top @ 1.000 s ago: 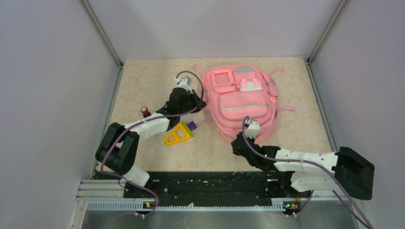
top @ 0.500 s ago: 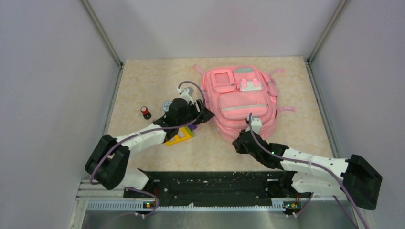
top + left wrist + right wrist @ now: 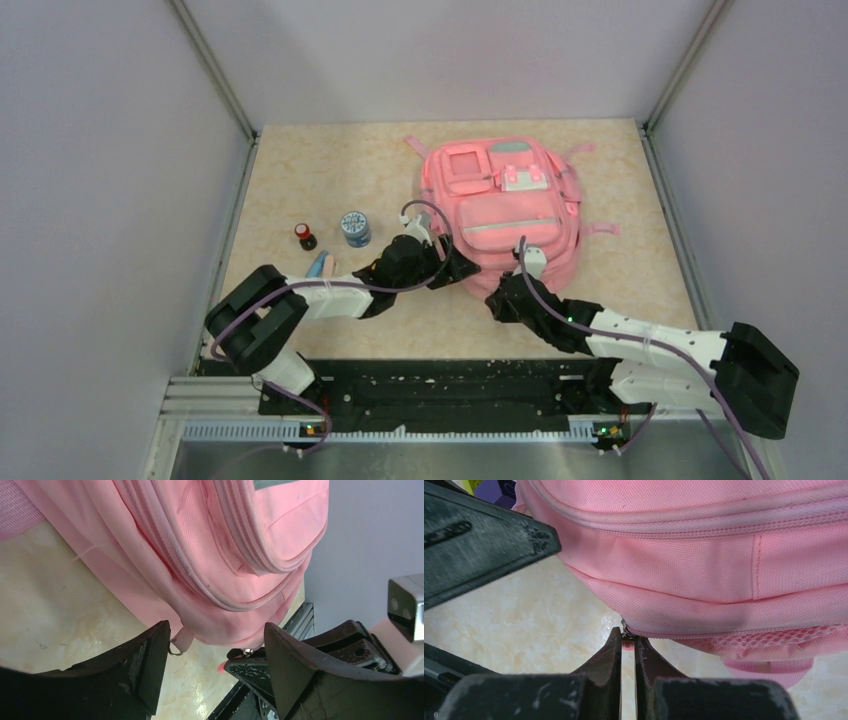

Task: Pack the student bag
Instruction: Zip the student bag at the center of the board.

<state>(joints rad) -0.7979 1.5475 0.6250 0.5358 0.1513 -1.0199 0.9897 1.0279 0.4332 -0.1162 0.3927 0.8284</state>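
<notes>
The student bag (image 3: 505,205) lies flat at the back middle of the table, pink with pale grey strips and pink buckles. My left gripper (image 3: 458,266) is open at its near left corner. In the left wrist view the bag's rounded corner (image 3: 220,570) sits between the spread jaws (image 3: 216,630), and a pink loop with a metal ring (image 3: 178,642) lies by the left finger. My right gripper (image 3: 503,296) is at the bag's near edge. Its fingers (image 3: 628,639) are shut on a small pink zipper pull (image 3: 628,645) at the end of the zip.
Left of the bag stand a blue round tin (image 3: 354,228) and a small red-capped bottle (image 3: 304,236). A pale blue and pink item (image 3: 318,265) lies beside the left forearm. Purple and yellow objects (image 3: 499,487) peek past the bag's corner. Grey walls enclose the table.
My left arm swung right and toward me, from the bag's left side to its near left corner, and its jaws opened. The blue tin came into view. The right gripper barely moved.
</notes>
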